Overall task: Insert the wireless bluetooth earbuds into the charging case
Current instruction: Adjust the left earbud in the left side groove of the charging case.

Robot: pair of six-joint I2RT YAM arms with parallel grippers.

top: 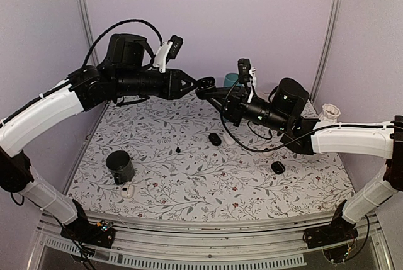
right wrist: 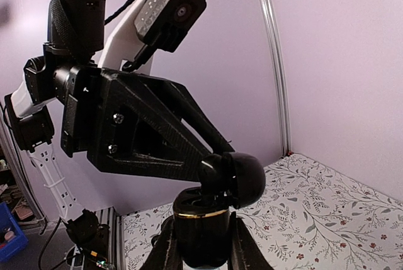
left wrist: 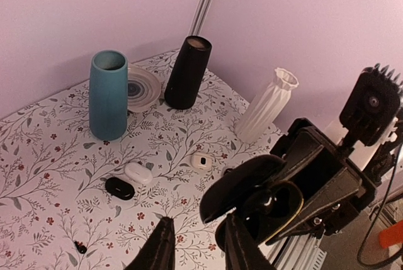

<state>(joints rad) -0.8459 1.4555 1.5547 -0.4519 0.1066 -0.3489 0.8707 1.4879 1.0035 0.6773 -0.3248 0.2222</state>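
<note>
My right gripper [top: 212, 94] is shut on the glossy black charging case [right wrist: 201, 235] and holds it upright in mid-air, its hinged lid [right wrist: 244, 179] open. The case also shows in the left wrist view [left wrist: 291, 202], with a glossy dark earbud [left wrist: 269, 202] in its cavity. My left gripper [top: 201, 85] meets the case from the left; its fingers [left wrist: 157, 251] stand apart with only table between them, one fingertip against the case's rim. A second tiny black earbud [top: 178, 150] lies on the floral table, also seen in the left wrist view [left wrist: 80, 247].
On the table lie a black oval pod [top: 215, 138], another black pod [top: 278, 167] and a white pod [top: 129, 191]. A black cup [top: 119, 166] stands front left. A teal vase [left wrist: 108, 94], a black vase [left wrist: 187, 72], a plate [left wrist: 141, 86] and a white ribbed vase [left wrist: 264, 106] stand at the back.
</note>
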